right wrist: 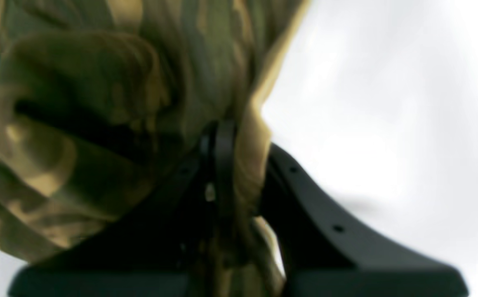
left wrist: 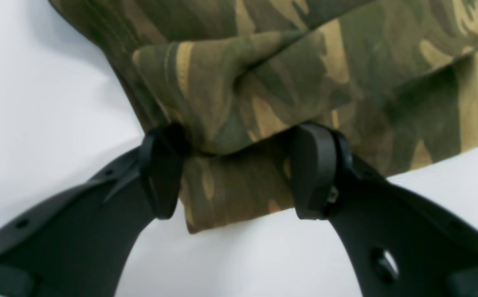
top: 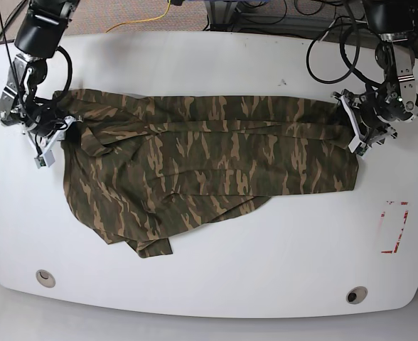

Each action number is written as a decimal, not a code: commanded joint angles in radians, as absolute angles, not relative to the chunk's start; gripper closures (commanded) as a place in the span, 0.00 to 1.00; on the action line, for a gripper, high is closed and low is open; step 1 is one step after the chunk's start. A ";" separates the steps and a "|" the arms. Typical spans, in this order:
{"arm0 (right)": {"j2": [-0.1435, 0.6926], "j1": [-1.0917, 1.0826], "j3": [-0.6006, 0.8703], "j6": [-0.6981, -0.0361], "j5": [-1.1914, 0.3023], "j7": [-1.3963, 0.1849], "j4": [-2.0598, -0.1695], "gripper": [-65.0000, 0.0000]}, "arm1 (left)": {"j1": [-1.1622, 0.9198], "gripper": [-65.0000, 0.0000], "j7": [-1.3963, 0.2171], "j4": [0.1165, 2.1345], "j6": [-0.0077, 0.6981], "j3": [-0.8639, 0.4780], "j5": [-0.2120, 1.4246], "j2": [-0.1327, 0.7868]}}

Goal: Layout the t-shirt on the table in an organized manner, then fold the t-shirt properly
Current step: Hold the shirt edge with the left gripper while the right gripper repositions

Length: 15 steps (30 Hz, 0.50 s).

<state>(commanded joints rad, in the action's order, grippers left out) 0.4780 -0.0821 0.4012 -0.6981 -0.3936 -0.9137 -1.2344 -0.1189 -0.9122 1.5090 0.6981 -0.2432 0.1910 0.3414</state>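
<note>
The camouflage t-shirt (top: 202, 156) lies stretched across the white table (top: 266, 241), with loose folds bunched at its lower left. My left gripper (top: 351, 128) is at the shirt's right edge. In the left wrist view this gripper (left wrist: 236, 173) is open, its two black fingers (left wrist: 160, 177) straddling a folded edge of the t-shirt (left wrist: 230, 194) on the table. My right gripper (top: 58, 131) is at the shirt's left edge. In the right wrist view this gripper (right wrist: 243, 165) is shut on a bunch of the t-shirt (right wrist: 98, 103), blurred and close.
Two round grommet holes (top: 45, 277) (top: 356, 295) sit near the table's front edge. A red tape outline (top: 394, 227) marks the right side. Cables (top: 216, 14) lie beyond the table's far edge.
</note>
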 joint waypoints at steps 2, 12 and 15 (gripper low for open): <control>0.496 -0.085 0.360 -0.698 -0.392 -0.912 -1.234 0.91 | -0.119 0.42 -0.912 1.509 0.698 -0.243 0.191 0.343; 0.562 -0.104 0.217 -0.698 -0.387 -0.871 -1.234 0.91 | -0.119 0.42 -0.912 1.509 0.698 -0.242 0.189 0.364; 0.593 -0.111 0.162 -0.698 -0.387 -0.835 -1.234 0.91 | -0.119 0.42 -0.912 1.509 0.698 -0.242 0.188 0.366</control>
